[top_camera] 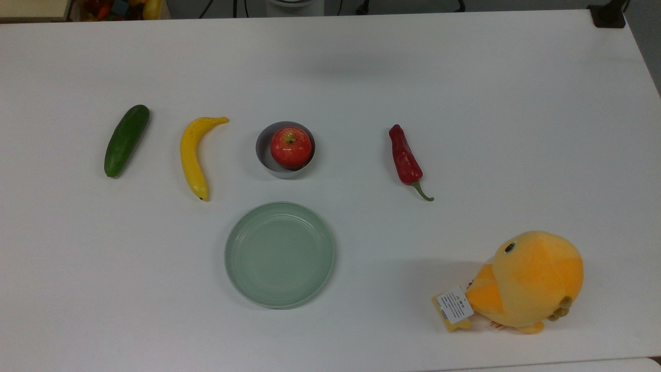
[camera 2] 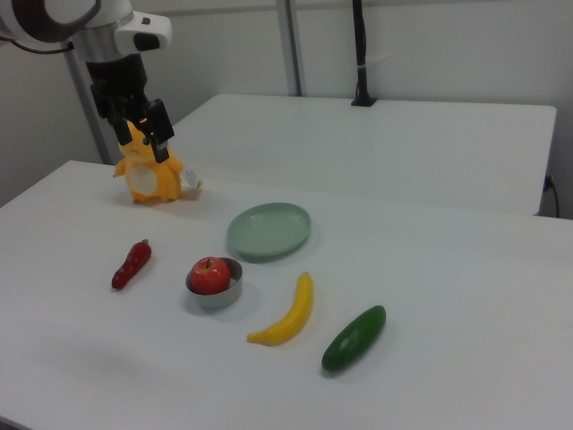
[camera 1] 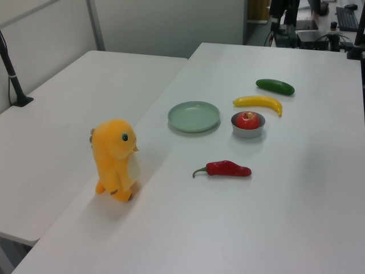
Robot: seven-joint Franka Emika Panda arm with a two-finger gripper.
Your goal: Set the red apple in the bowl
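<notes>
Raised high above the table [camera 2: 466, 296], the claw [camera 2: 148, 125] hangs at the right view's upper left, in front of the yellow plush chick [camera 2: 150, 176], with its two black fingers spread apart and nothing between them. It is well apart from the fruit below.

The red apple [top_camera: 291, 147] sits inside the small grey bowl [top_camera: 264, 155], stem dimple facing up; its top rises above the bowl's rim. In the top view the bowl stands in the middle of a row: a yellow banana [top_camera: 194, 155] lies near it on the top view's left, a green cucumber [top_camera: 125, 139] further left, and a red chili pepper [top_camera: 405, 160] on the top view's right. A pale green plate [top_camera: 279, 254] lies just below the bowl in the top view, apart from it. The plush chick sits near the table's lower right corner in the top view, a white tag [top_camera: 454, 305] on it.
</notes>
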